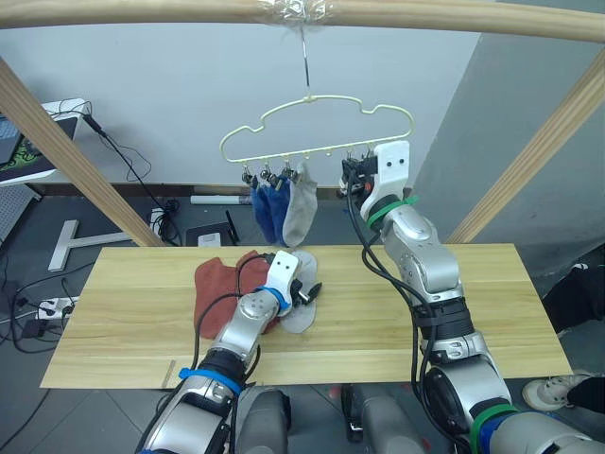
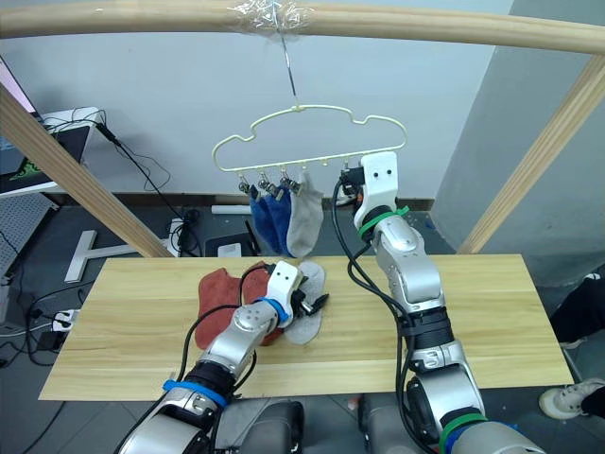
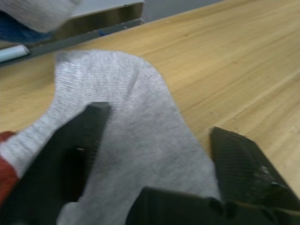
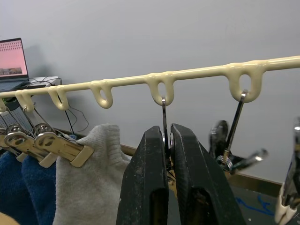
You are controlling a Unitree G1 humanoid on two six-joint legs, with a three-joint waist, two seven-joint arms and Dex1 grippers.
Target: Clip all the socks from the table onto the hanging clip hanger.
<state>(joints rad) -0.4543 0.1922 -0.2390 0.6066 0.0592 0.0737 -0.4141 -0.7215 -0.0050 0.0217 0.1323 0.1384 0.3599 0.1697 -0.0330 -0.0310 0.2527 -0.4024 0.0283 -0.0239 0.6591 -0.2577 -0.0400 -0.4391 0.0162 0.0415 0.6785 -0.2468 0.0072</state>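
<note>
One clip (image 4: 165, 140) is pinched by the raised right tool (image 4: 168, 154); the left tool (image 3: 154, 154) is spread over a grey sock (image 3: 136, 126) on the surface (image 1: 492, 312).

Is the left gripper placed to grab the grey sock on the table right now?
Probably yes: the left gripper is open with its fingers either side of the grey sock on the table; the sock lies between them.

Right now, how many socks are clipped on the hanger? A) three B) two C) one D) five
A: two blue socks and one light grey sock hang side by side from the clip hanger; another grey sock and the red ones lie on the table.
</note>
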